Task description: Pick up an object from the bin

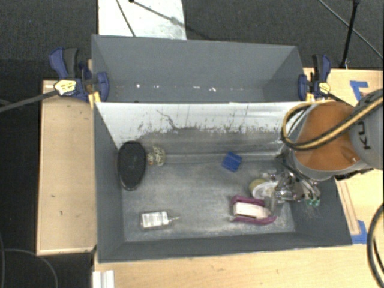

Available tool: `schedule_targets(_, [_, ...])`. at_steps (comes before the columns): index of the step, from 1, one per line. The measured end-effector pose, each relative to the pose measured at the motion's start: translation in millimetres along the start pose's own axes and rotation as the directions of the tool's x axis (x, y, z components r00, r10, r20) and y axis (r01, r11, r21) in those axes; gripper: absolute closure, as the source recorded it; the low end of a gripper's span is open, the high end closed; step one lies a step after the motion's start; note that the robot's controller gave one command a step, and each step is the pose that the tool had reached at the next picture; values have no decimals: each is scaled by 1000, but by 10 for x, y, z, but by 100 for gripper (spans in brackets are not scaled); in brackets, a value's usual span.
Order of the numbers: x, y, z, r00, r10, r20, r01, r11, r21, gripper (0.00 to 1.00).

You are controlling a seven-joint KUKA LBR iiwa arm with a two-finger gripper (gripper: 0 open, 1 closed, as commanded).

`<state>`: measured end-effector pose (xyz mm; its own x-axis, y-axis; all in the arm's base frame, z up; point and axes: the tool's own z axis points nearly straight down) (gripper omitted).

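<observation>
**Camera view.** The arm comes in from the right, its orange cover (pixel 324 140) standing over the right wall of the bin (pixel 198 65). The hand (pixel 279 192) is low over the right front part of the floor.

- **Nearest thing:** a pale rounded item (pixel 261 188) lies immediately to the left of the hand. It is touching the hand or all but touching; which of the two cannot be made out.
- **Next nearest:** a purple-and-white flat pack (pixel 252 210) lies just in front of the pale item and to the left of the hand. Its long axis runs roughly left to right, along the front wall.
- **Judgement:** the pale rounded item is the likeliest pick, since it lies closest, on the side of the hand away from the arm. A move toward it would be a short one leftward.

**Further off.** A blue block (pixel 231 162) lies near the back slope, apart from the hand. Well apart on the left are a black oval object (pixel 131 164), with a small speckled round thing (pixel 157 156) just beside it, and a small clear bottle (pixel 155 220) near the front left.

**Not determinable.** Metal parts and cable clutter the hand, so I cannot tell whether it is spread or pressed together, nor whether anything is pinched in it. The right edge of the pale item is covered by the hand, so its full shape and kind are unclear.
</observation>
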<state>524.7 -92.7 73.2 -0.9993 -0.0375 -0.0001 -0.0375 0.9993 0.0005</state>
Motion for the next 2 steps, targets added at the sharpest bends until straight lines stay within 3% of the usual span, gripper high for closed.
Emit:
schedule_targets(1, [76, 54, -670, 1000, -17, 9, 17, 1000, 2, 100])
schedule_targets(2, [-113, 75, -2016, 1000, -21, 12, 21, 1000, 3, 100])
